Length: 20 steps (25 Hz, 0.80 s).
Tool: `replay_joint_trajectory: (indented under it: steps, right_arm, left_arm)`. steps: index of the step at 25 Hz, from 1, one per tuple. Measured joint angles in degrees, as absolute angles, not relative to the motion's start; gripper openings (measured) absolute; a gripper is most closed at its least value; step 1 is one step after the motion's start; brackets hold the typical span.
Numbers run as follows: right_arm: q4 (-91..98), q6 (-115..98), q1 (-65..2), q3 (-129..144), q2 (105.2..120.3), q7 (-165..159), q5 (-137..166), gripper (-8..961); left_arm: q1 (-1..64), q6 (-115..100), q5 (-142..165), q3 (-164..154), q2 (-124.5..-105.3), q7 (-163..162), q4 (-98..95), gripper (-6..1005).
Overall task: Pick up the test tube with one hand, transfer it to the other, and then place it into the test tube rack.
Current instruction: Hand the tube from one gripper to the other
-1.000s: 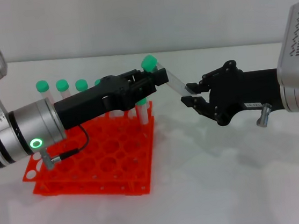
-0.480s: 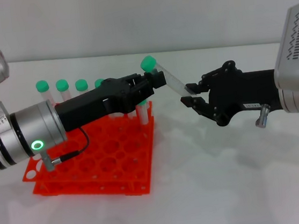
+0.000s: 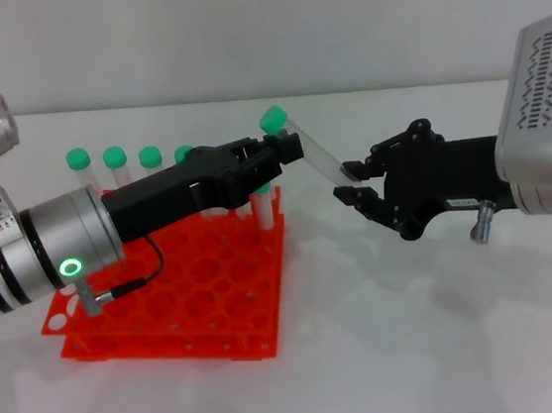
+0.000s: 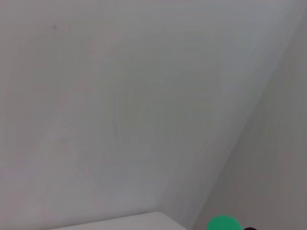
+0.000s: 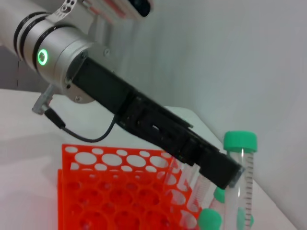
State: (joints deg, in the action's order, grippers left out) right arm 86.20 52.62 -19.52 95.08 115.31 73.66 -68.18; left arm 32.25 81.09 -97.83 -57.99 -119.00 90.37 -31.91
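Observation:
The test tube hangs tilted in the air, its green cap up and left and its tip down and right. My left gripper is shut on it just below the cap, above the right edge of the orange-red test tube rack. My right gripper is at the tube's tip with its jaws closed on it. The right wrist view shows the tube upright beside the left gripper and the rack. The left wrist view shows only the cap.
Several other green-capped tubes stand in the rack's back rows behind the left arm; some show in the right wrist view. A thin black cable hangs from the left wrist over the rack. The white table lies below both grippers.
The right arm has shifted a little left and down. The left gripper and the tube have edged left.

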Motion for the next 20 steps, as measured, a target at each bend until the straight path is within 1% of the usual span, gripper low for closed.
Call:
replay_joint_trajectory:
  steps: [18,20]
  right_arm:
    - [86.43,52.56,-19.65,96.21,115.31,73.52,-67.62,181]
    - [86.50,52.56,-19.68,96.21,115.35,73.42,-67.62,190]
  left_arm:
    - [32.27,80.74,-97.47,-58.44,-118.87,90.42,-31.81,299]
    - [32.29,80.50,-97.36,-58.44,-118.87,90.42,-31.81,321]
